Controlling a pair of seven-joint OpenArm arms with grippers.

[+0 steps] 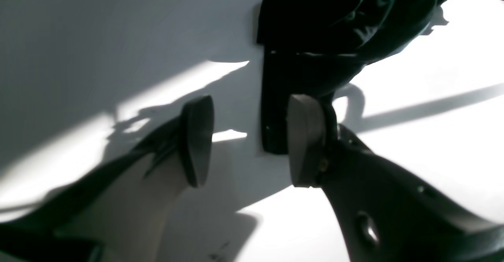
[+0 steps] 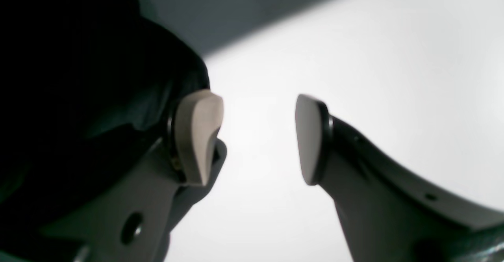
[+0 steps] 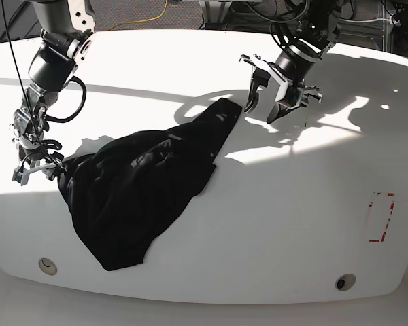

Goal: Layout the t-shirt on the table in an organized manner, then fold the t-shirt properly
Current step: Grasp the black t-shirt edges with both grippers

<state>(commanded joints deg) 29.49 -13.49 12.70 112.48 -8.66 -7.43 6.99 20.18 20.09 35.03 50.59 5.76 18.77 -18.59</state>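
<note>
The black t-shirt [image 3: 143,183] lies crumpled on the white table [image 3: 292,204], stretched from the front left up to a corner near the middle back. My left gripper [image 3: 260,112] hovers open just right of that upper corner. In the left wrist view the left gripper [image 1: 250,140] is open, with a dark strip of the t-shirt [image 1: 334,17] reaching down beside one finger [image 1: 305,140]. My right gripper [image 3: 35,171] stands open at the shirt's left edge. In the right wrist view the right gripper [image 2: 258,140] holds nothing, and the t-shirt [image 2: 78,96] bunches behind its left finger.
A red dashed rectangle [image 3: 381,217] marks the table at the right. Two small round holes [image 3: 47,265] [image 3: 345,281] sit near the front edge. Cables and a yellow cord [image 3: 149,17] run behind the table's far edge. Hard sunlit shadows cross the surface.
</note>
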